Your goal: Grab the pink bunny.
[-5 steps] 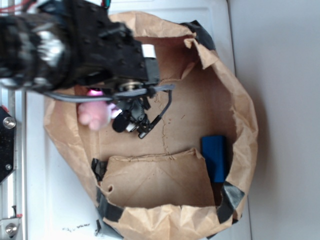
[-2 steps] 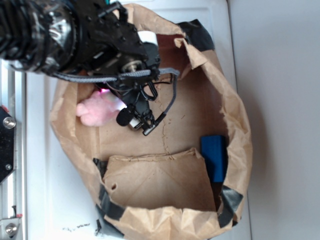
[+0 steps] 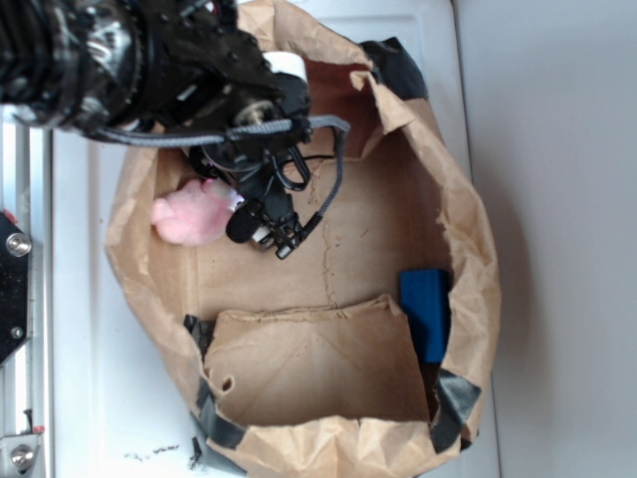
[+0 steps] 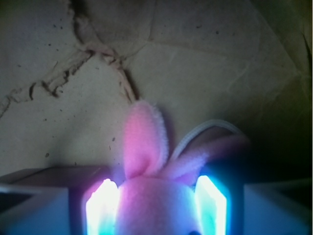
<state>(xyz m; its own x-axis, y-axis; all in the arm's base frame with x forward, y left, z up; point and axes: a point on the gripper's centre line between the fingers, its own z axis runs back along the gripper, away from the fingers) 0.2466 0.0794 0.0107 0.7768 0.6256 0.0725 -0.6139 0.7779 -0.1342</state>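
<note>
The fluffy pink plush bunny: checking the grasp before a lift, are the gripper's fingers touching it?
Touching. In the wrist view, the fluffy pink plush bunny fills the space between both glowing fingers, with no gap visible.

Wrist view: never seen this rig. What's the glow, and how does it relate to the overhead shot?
The black machine is a robot arm; its grasping tool reaches into a torn paper bag. One picture is taken from outside, looking down. The other is from a camera on the arm's wrist, just behind the tool. The two glowing slabs are its fingers, brightly lit at close range. Between them sits the bunny, ears pointing away, with its white loop behind. The fingers flank it closely and are squeezing it. A blue block also lies in the bag.
</note>
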